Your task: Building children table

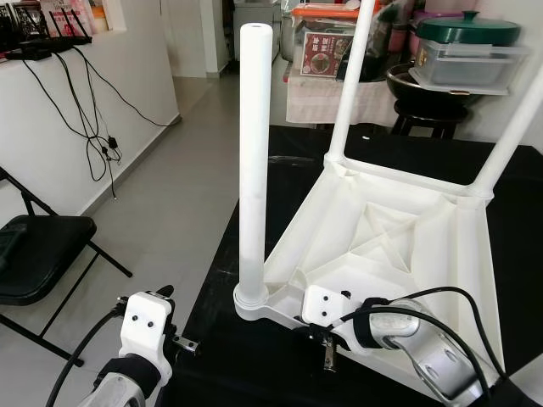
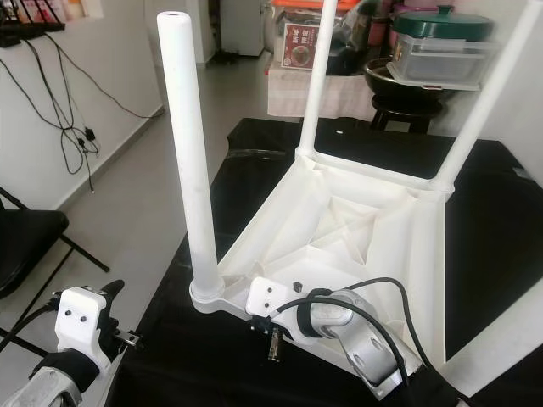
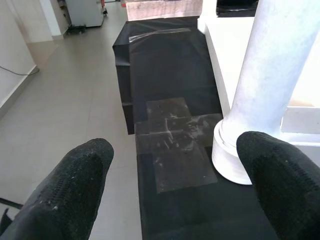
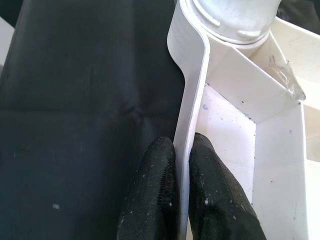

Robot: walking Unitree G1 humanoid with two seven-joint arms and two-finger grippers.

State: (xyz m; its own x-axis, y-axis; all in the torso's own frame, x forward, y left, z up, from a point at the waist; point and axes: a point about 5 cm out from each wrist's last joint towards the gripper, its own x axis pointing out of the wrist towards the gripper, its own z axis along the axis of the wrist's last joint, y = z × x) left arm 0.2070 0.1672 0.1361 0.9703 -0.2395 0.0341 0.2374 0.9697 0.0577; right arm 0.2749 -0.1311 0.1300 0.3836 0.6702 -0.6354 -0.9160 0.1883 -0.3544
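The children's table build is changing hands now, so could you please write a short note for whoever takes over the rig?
Right gripper: shut on the rim of the upturned white tabletop, near the front corner.
Left gripper: open, holding nothing, low beside the black mat, fingers to the left of the near leg's base but not touching.
Tabletop lies underside up on the mat.
Done: near leg stands upright in its corner socket; two far legs also stand in theirs.
Left: the fourth corner lies out of frame, so check its leg; confirm all are seated, then turn the table upright.
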